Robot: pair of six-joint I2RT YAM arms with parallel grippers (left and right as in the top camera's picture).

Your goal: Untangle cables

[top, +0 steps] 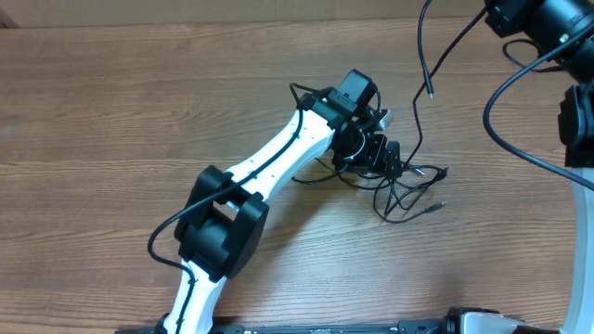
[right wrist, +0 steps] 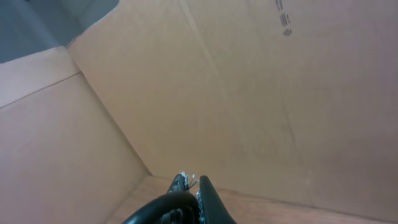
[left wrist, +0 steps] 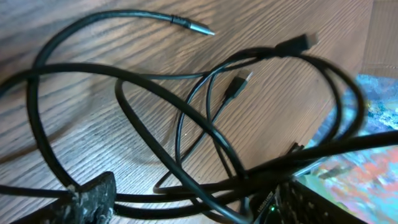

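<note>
The cables (top: pixel 406 192) lie as a tangle of thin black loops on the wooden table right of centre. My left gripper (top: pixel 392 160) is low over the tangle's left side and open. In the left wrist view, loops of cable (left wrist: pixel 155 94) run across the gap between its fingers (left wrist: pixel 87 198), with a USB plug (left wrist: pixel 237 86) and a barrel plug (left wrist: pixel 194 27) lying beyond. One cable strand (top: pixel 419 116) rises from the tangle toward my right arm (top: pixel 543 23) at the top right. My right gripper (right wrist: pixel 194 182) is shut, with a black cable (right wrist: pixel 163 205) at its fingers.
The wooden table (top: pixel 139 111) extends left and toward the front. Thicker black arm wires (top: pixel 506 139) loop down at the right edge. The right wrist view faces cardboard walls (right wrist: pixel 249 93). A colourful printed surface (left wrist: pixel 367 168) shows at the left wrist view's right edge.
</note>
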